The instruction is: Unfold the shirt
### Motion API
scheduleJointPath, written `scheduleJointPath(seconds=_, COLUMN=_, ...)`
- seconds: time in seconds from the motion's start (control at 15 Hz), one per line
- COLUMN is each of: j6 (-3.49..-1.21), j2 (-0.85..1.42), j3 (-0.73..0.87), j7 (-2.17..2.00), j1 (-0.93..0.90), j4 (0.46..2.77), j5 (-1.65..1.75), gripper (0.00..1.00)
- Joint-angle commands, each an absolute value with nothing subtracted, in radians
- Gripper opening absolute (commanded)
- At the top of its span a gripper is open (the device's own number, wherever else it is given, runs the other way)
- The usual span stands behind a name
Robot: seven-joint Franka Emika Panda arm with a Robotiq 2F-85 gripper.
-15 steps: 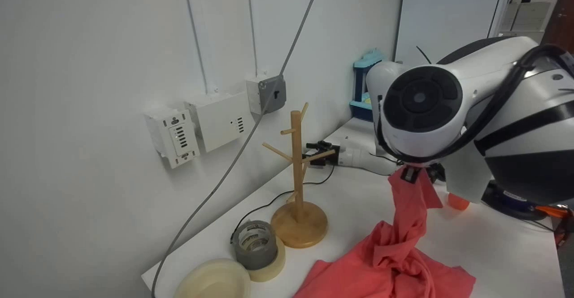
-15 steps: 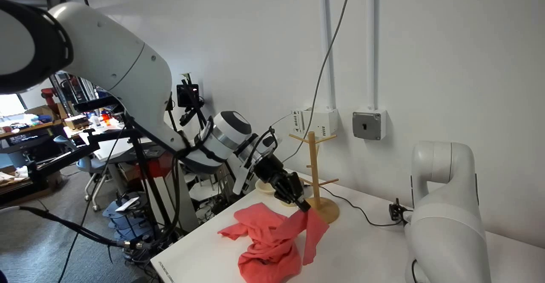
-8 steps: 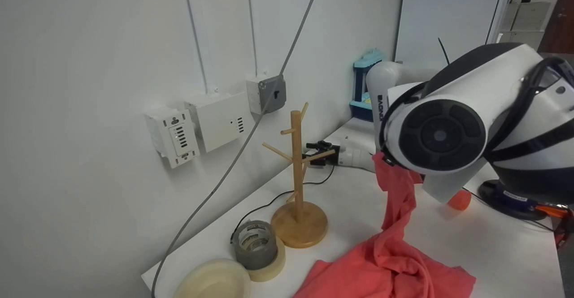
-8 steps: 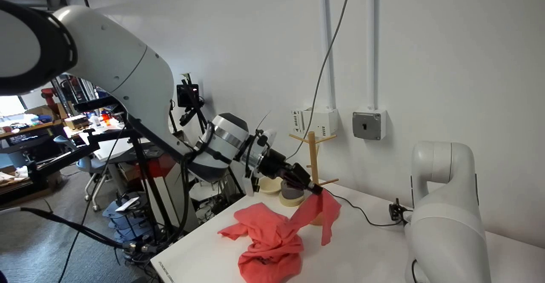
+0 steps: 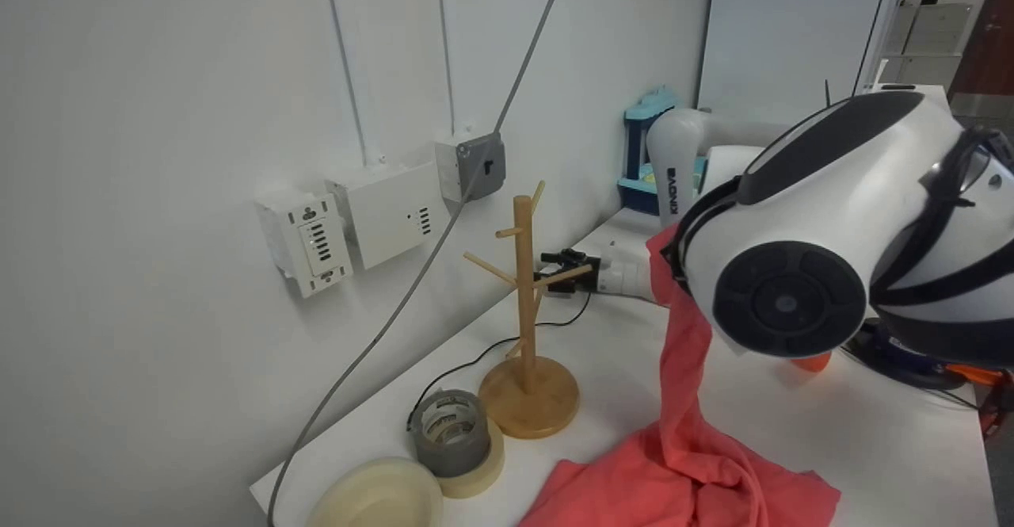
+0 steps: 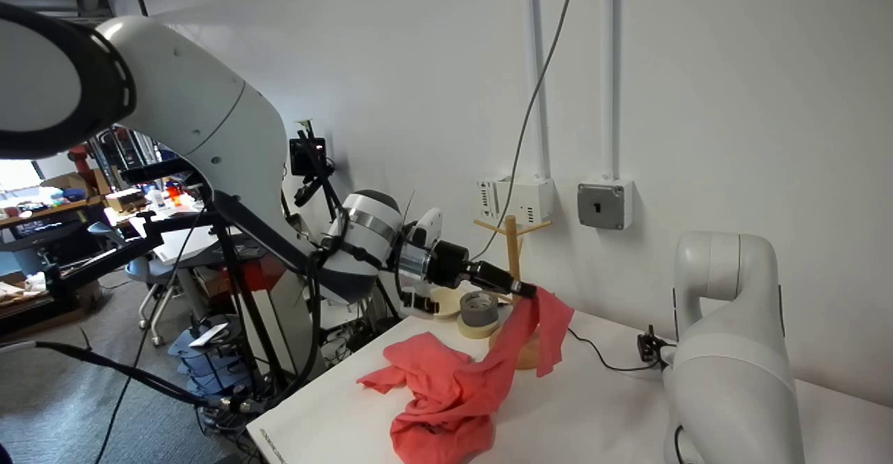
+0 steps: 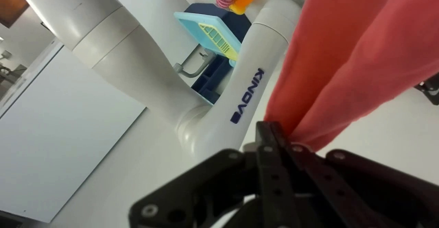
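The coral-red shirt [image 5: 634,483] lies bunched on the white table. One end of it rises as a twisted strip to my gripper [image 6: 533,291], and a short flap hangs past the fingertips. The bunched part also shows in an exterior view [image 6: 439,387], with wrinkles and a short piece spread to the left. In the wrist view my gripper [image 7: 270,126] has its fingers together, pinching the shirt [image 7: 319,60] at the tips. The cloth spreads up and right from there. In an exterior view the arm's wrist mostly hides the gripper.
A wooden peg stand [image 5: 528,396] is close to the raised cloth. Tape rolls [image 5: 453,436] and a pale bowl [image 5: 380,491] stand beside it. A white Kinova arm [image 6: 732,359] is on the table, also close in the wrist view [image 7: 253,84]. An orange object [image 5: 812,362] lies behind my arm.
My gripper has risen and moved toward the peg stand and Kinova arm, pulling the held end along. The strip is longer and straighter. The bunch on the table has barely moved.
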State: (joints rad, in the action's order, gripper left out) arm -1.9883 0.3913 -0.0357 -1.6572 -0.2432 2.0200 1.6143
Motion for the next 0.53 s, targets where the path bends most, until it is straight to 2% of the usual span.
scheduleJointPath(seconds=0.0, j6=-1.918, j2=0.404, j3=-0.073, j7=-1.775, j1=-0.217, j4=2.016, j5=1.660, gripper=0.00)
scheduleJointPath(seconds=0.07, j6=-1.911, j2=0.407, j3=-0.079, j7=-1.798, j1=-0.213, j4=2.014, j5=1.650, gripper=0.00)
scheduleJointPath(seconds=0.13, j6=-1.902, j2=0.410, j3=-0.084, j7=-1.819, j1=-0.211, j4=2.014, j5=1.640, gripper=0.27)
scheduleJointPath(seconds=0.27, j6=-1.899, j2=0.415, j3=-0.092, j7=-1.852, j1=-0.206, j4=2.013, j5=1.627, gripper=0.35)
scheduleJointPath(seconds=0.47, j6=-1.906, j2=0.421, j3=-0.102, j7=-1.878, j1=-0.196, j4=2.014, j5=1.607, gripper=0.58)
